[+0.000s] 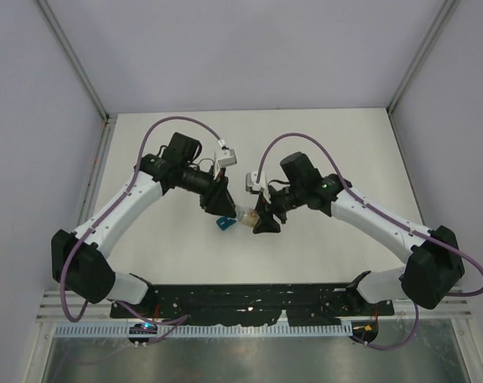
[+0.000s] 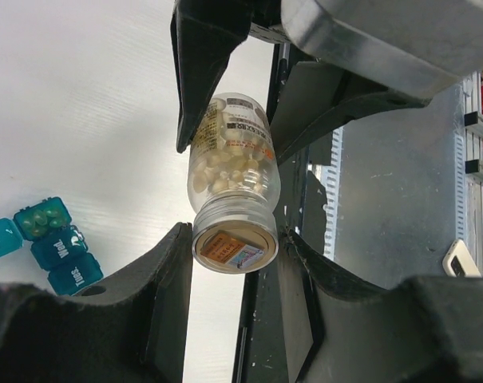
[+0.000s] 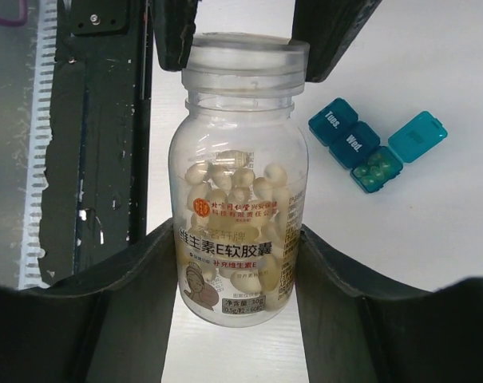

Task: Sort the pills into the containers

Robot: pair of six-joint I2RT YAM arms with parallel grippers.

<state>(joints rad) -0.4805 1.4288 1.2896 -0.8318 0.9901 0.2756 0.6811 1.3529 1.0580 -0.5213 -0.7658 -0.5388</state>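
On the white table (image 1: 321, 144) lies the teal strip of containers (image 3: 354, 145), one compartment open, pills (image 3: 374, 169) inside.

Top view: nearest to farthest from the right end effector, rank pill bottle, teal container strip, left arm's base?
1. pill bottle, gripped by right end effector.
2. teal container strip, just left.
3. left arm's base, far left.
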